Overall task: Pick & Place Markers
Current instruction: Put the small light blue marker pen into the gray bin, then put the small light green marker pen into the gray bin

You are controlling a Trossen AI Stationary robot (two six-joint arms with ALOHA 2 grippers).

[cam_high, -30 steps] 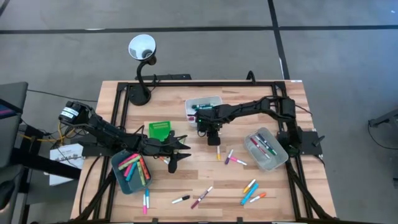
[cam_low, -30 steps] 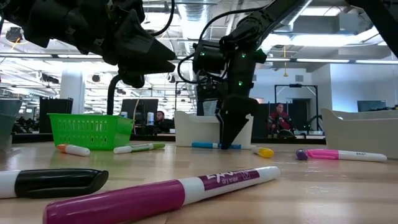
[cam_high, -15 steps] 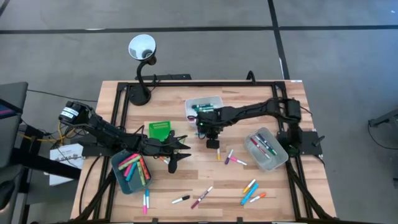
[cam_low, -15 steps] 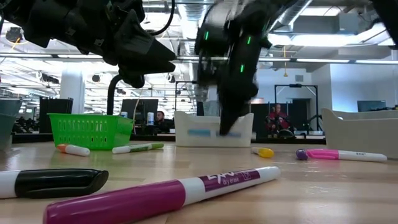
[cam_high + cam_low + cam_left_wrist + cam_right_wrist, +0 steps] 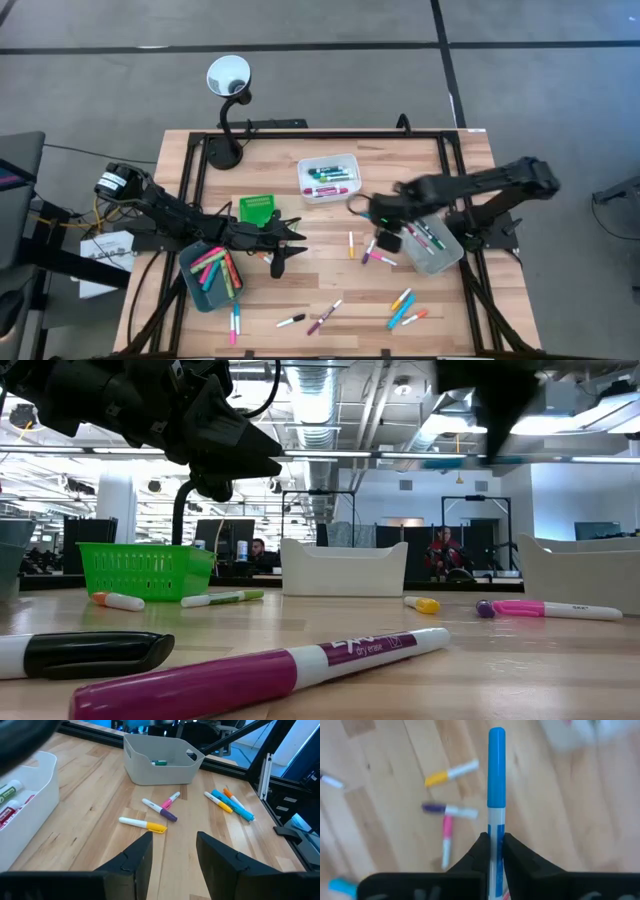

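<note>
Markers lie scattered on the wooden table, others sorted into trays: a white tray, a teal tray and a clear grey tray. Right gripper, lifted beside the grey tray, clamps a blue-capped marker between its fingers. Left gripper hovers near the green tray, fingers apart, holding nothing. Yellow-capped marker lies ahead of it.
</note>
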